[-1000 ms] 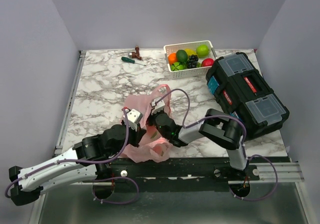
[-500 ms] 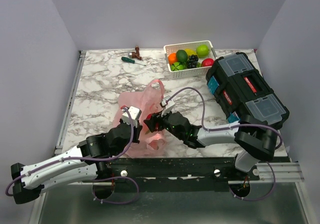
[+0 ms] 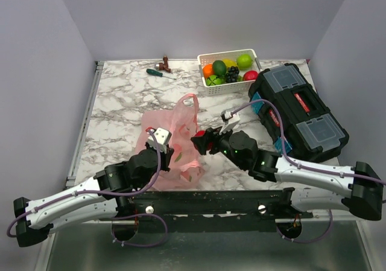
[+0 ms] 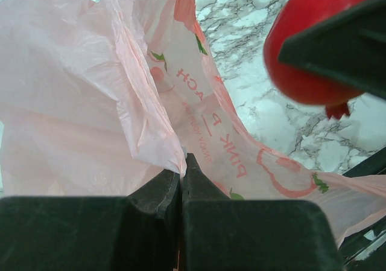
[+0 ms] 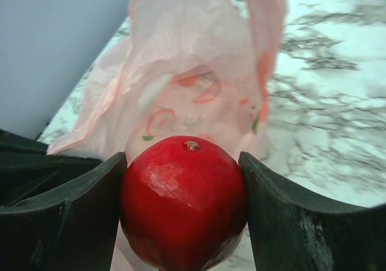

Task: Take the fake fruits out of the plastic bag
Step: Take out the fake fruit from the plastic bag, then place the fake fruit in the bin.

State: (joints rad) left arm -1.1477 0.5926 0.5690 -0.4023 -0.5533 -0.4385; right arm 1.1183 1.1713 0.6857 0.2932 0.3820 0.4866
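Observation:
The pink plastic bag [image 3: 175, 139] lies crumpled on the marble table near the front, one loop handle raised. My left gripper [image 3: 172, 156] is shut on a fold of the bag [image 4: 120, 102], pinching it between the fingertips. My right gripper [image 3: 202, 142] is shut on a glossy red pomegranate [image 5: 184, 201], held just right of the bag and above the table; the pomegranate also shows in the left wrist view [image 4: 319, 47]. Other fake fruits [image 3: 228, 69] lie in the white basket [image 3: 212, 90] at the back. I cannot see any fruit inside the bag.
A black toolbox [image 3: 298, 111] stands along the right side, close to my right arm. A green-handled screwdriver [image 3: 160, 73] and a small brown object [image 3: 165, 61] lie at the back. The table's front edge runs just below the bag.
My right gripper has drawn out of the bag to the right with the red pomegranate in it, the arm stretching out. The left gripper keeps its hold; the bag's handle has shifted.

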